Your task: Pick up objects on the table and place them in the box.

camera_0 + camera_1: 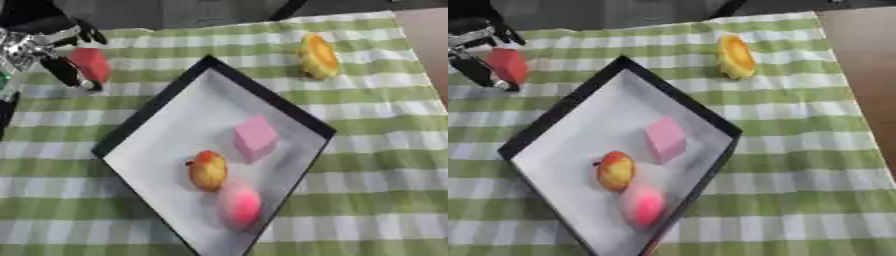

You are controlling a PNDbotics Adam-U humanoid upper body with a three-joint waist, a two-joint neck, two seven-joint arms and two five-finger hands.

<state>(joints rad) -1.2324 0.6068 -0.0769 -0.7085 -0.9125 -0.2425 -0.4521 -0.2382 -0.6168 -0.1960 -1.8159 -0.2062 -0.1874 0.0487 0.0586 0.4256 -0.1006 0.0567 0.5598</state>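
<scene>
Left hand reaching round a red block to grasp it

At ten o'clock my left hand (54, 52) has its fingers open round the red block (90, 64), about to grasp it so I can swing it over the box (262, 97) rim. A pink cube (255, 137), an orange-yellow fruit (207, 170) and a pink ball (240, 204) already sit inside; a yellow object (317, 56) waits at one o'clock.

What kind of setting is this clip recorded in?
Probably a staged tabletop test setup, not a real kitchen: a green checked tablecloth, a shallow black-rimmed box holding toy-like pieces, and the left hand open round a red block.
</scene>
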